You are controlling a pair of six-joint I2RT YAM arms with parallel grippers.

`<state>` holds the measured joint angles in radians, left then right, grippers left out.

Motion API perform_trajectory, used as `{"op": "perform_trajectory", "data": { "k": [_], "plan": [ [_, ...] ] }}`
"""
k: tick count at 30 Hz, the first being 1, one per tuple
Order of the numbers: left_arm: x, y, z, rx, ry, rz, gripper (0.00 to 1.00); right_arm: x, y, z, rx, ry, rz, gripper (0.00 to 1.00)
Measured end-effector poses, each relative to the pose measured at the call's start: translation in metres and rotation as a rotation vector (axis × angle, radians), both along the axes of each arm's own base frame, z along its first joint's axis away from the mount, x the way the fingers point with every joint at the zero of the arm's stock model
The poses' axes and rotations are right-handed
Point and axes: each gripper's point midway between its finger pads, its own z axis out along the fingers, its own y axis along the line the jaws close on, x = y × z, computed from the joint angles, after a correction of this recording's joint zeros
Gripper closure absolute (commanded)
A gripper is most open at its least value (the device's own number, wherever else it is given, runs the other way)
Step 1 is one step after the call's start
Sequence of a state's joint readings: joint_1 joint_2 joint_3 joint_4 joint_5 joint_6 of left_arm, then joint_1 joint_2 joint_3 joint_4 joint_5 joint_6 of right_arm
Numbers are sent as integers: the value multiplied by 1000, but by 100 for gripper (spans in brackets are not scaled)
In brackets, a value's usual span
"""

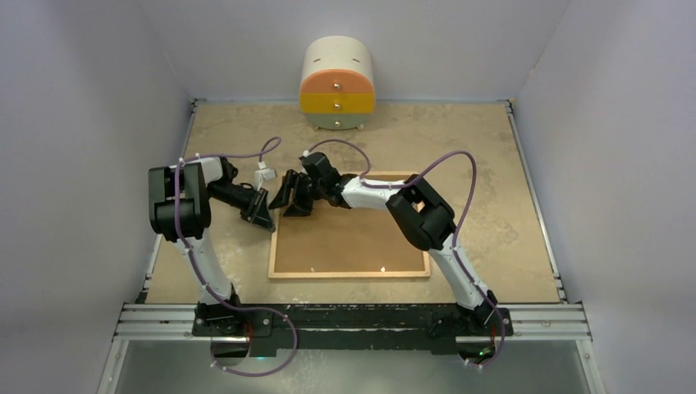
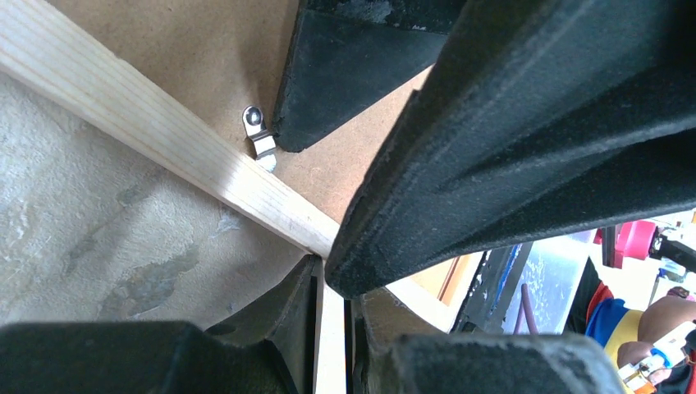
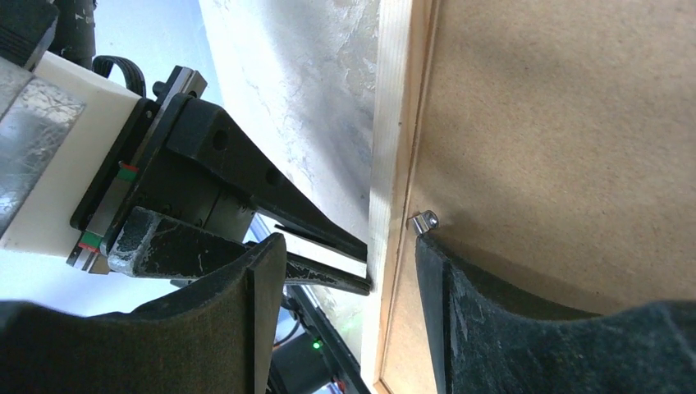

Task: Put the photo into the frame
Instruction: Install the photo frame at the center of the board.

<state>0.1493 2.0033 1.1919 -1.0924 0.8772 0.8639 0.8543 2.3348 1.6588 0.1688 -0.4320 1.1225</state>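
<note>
The light wood frame [image 1: 349, 275] lies flat on the table with a brown backing board [image 1: 353, 238] filling it. The photo is hidden or out of view. My left gripper [image 1: 264, 220] is shut on the frame's left rail [image 2: 139, 123] near its middle; the rail shows between the fingers [image 2: 335, 287]. My right gripper [image 1: 294, 205] is open close by and straddles the rail [image 3: 390, 123]. One of its fingertips [image 3: 435, 254] rests on the board against a small metal tab [image 3: 424, 221]. That tab also shows in the left wrist view [image 2: 260, 139].
A round cream, orange and yellow drawer cabinet [image 1: 337, 86] stands at the back middle of the table. Grey walls close in both sides. The metal rail with the arm bases [image 1: 353, 316] runs along the near edge.
</note>
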Motion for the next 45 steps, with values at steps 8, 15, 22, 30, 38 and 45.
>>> {"op": "perform_trajectory", "data": {
  "k": [8,15,22,30,38,45],
  "plan": [
    [0,0,0,3,0,-1,85,3,3,-1,30,26,-61,40],
    [0,1,0,6,1,-2,85,2,2,-3,60,-2,-122,40],
    [0,1,0,6,1,-2,84,-7,-8,-3,28,-21,-150,40],
    [0,1,0,6,0,-3,85,-5,-5,-2,27,-22,-150,41],
    [-1,1,0,5,-5,-8,84,4,5,-3,38,-19,-159,43],
    [-1,1,0,4,-9,-13,84,6,10,-4,43,4,-167,44]
  ]
}}
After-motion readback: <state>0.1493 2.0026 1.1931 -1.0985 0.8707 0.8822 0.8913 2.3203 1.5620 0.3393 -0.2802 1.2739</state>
